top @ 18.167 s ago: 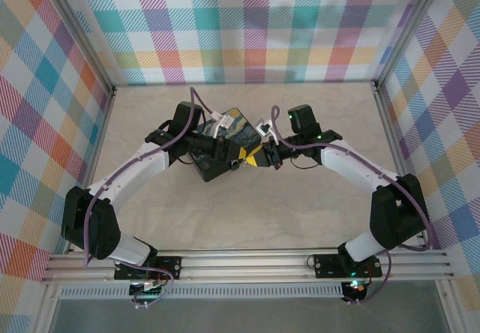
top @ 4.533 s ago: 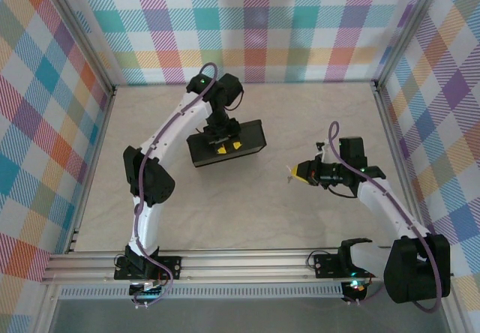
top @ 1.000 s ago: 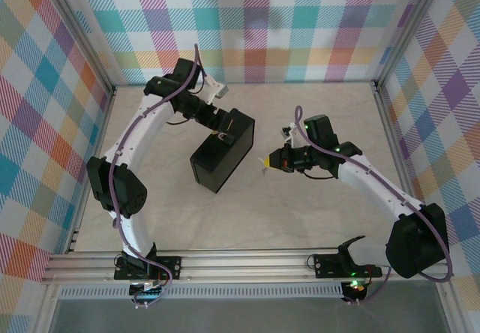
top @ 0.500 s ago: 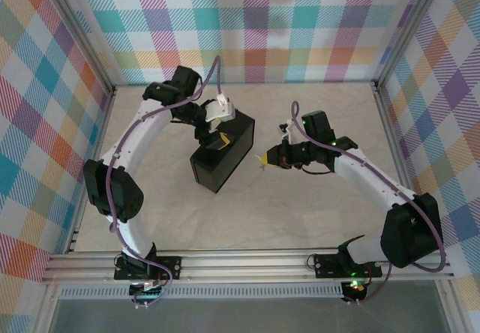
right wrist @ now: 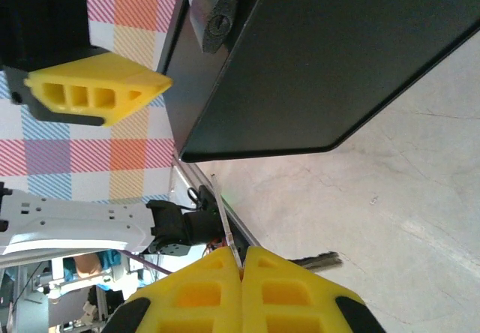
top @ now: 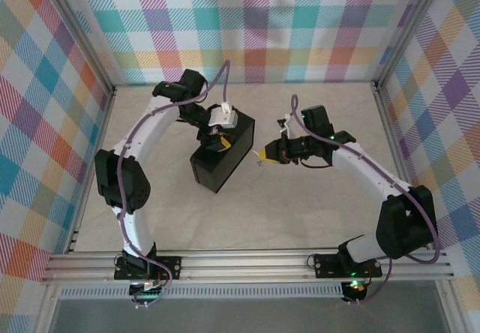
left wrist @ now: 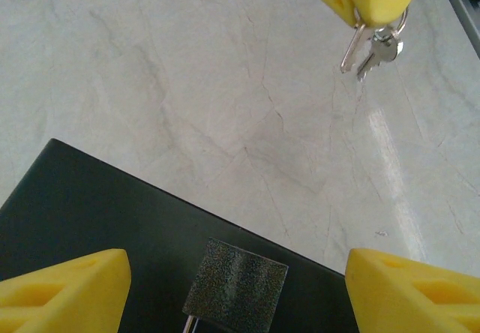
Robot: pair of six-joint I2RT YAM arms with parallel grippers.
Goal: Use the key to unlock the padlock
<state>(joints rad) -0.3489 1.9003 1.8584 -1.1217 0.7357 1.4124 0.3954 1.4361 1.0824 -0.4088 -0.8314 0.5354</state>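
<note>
Plainly, the right gripper [right wrist: 241, 262] has its jaws clenched on the key [right wrist: 315, 260], whose head is hidden between them, just beside the box [left wrist: 90, 213]. The left gripper [top: 217, 136] holds its jaws released either side of the padlock [left wrist: 236, 288], half cut off in the left wrist view, at the box's edge.

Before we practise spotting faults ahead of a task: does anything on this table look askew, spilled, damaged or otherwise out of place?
The dark box sits slanted across the table, not square to its edges. Nothing looks spilled or damaged.
</note>
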